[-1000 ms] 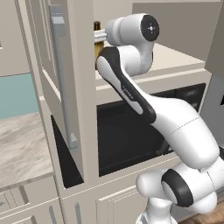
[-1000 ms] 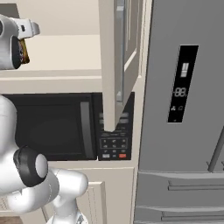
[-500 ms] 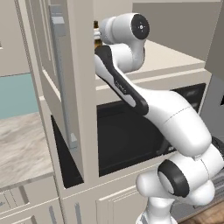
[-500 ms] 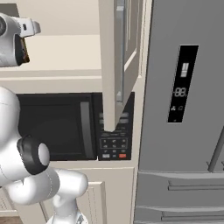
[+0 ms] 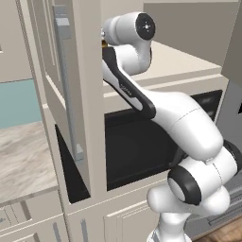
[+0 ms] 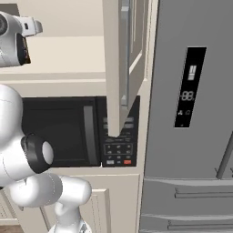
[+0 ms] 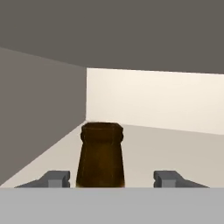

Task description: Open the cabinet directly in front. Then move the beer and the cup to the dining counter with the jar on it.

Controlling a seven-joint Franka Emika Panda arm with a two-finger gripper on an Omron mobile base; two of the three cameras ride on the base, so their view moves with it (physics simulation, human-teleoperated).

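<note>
The cabinet stands open, its left door (image 5: 64,94) and right door (image 6: 119,68) swung out edge-on above the pale shelf (image 6: 68,52). The beer (image 7: 100,155), a dark brown bottle neck, stands upright on that shelf. My gripper (image 7: 113,178) reaches into the cabinet at neck height. Its fingertips (image 7: 56,178) sit one on each side of the neck, and a gap shows on both sides, so it is open around the neck without touching. In the left base view the hand (image 5: 105,38) is half hidden behind the open left cabinet door. The cup, the jar and the dining counter are out of view.
A black microwave (image 6: 68,132) is built in under the shelf. A grey fridge (image 6: 191,113) with a display panel fills the right. A marble worktop (image 5: 21,160) over cream drawers lies at the lower left. The cabinet's side and back walls (image 7: 144,100) enclose the bottle.
The arm's upper joints have swung left and the hand has gone deeper into the cabinet, toward the bottle.
</note>
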